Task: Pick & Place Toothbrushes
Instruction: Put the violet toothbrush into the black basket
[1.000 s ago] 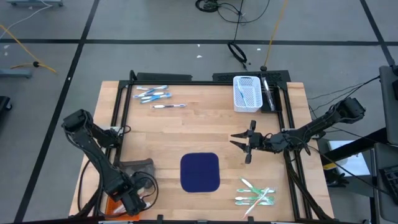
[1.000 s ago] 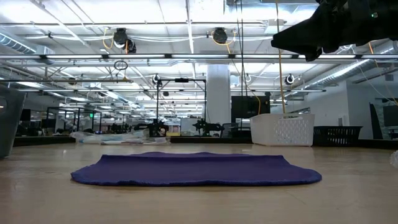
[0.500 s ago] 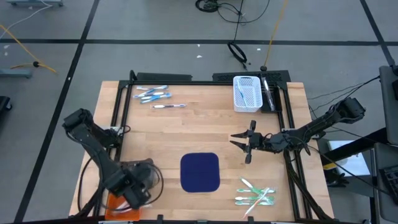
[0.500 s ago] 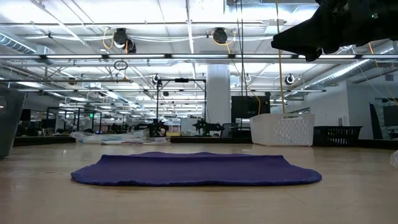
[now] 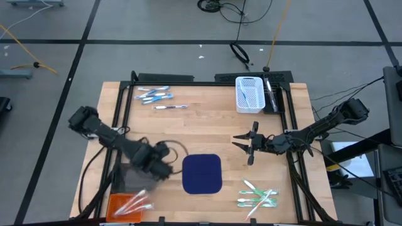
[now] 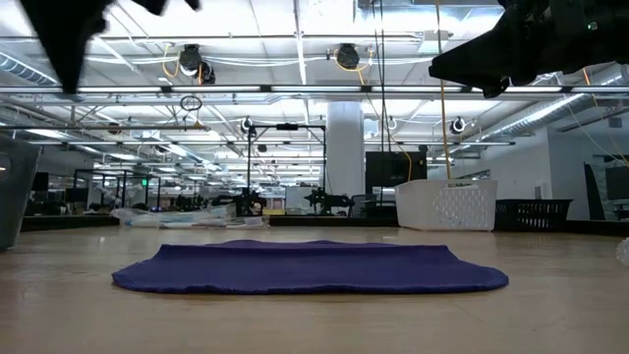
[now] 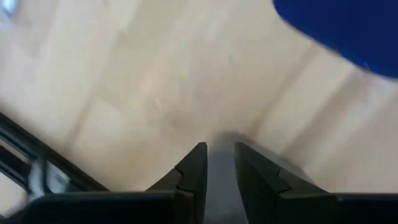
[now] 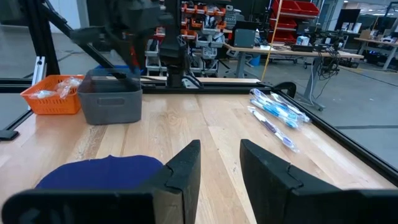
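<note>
Blue-and-white toothbrushes (image 5: 154,95) lie flat at the far left of the table, and one more (image 5: 171,107) lies beside them. Green and white toothbrushes (image 5: 257,196) lie at the near right. A navy mat (image 5: 202,173) is spread flat in the near middle. My left gripper (image 5: 158,168) hangs just left of the mat, pointing down. In the left wrist view it (image 7: 217,149) stands open by a narrow gap, with nothing seen between the fingers. My right gripper (image 5: 235,142) hovers level to the right of the mat's far side. It (image 8: 221,149) is open, nothing between its fingers.
An orange bin (image 5: 118,202) with pale toothbrushes sits at the near left corner, a grey bin (image 5: 129,182) just beyond it. A white basket (image 5: 249,94) stands at the far right. A black frame (image 5: 119,113) runs along the table's sides. Bare wood lies between the mat and the far toothbrushes.
My left gripper has swung away from over the orange bin, going toward the table's far edge and right toward the mat, rising a little and turning about as it went. The pale toothbrushes in the orange bin now show.
</note>
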Tool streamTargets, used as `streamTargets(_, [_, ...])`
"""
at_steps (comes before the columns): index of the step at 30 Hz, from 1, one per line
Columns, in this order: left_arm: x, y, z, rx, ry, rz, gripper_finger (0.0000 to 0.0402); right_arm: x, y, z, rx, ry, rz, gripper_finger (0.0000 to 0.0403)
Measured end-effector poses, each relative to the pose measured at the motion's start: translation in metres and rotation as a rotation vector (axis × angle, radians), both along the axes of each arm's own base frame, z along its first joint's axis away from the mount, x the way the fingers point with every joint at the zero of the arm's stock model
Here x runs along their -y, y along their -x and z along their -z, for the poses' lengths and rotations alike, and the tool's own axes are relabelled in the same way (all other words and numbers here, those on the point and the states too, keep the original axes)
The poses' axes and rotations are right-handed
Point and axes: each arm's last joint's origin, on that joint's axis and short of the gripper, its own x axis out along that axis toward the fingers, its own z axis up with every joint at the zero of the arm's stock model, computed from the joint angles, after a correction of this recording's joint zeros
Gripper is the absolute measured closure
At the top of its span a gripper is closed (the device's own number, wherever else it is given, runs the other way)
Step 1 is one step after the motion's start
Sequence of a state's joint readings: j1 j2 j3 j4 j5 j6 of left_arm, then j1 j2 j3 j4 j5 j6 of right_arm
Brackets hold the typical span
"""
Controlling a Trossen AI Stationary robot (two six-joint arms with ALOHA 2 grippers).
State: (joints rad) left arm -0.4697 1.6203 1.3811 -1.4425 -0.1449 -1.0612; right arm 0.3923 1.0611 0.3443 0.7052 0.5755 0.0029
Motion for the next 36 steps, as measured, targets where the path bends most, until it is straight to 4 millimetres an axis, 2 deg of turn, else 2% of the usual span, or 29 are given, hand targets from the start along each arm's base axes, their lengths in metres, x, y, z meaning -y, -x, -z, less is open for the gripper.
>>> streamTargets(9, [-0.073, -0.028, 0.000, -0.001, -0.032, 0.062, 0.0318, 0.000, 0.000, 0.000, 0.000, 0.000, 0.000, 0.0298])
streamTargets(14, [-0.115, -0.037, 0.000, 0.010, -0.044, 0.086, 0.0318, 0.000, 0.000, 0.000, 0.000, 0.000, 0.000, 0.0298])
streamTargets(25, [-0.206, -0.041, -0.001, 0.097, -0.094, 0.103, 0.0318, 0.000, 0.000, 0.000, 0.001, -0.006, 0.001, 0.0298])
streamTargets(31, [-0.243, -0.039, -0.001, 0.166, -0.117, 0.081, 0.0318, 0.000, 0.000, 0.000, 0.000, -0.010, 0.001, 0.0298])
streamTargets(36, [-0.266, -0.040, 0.011, 0.165, -0.078, 0.053, 0.0318, 0.000, 0.000, 0.000, -0.001, -0.010, 0.001, 0.0298])
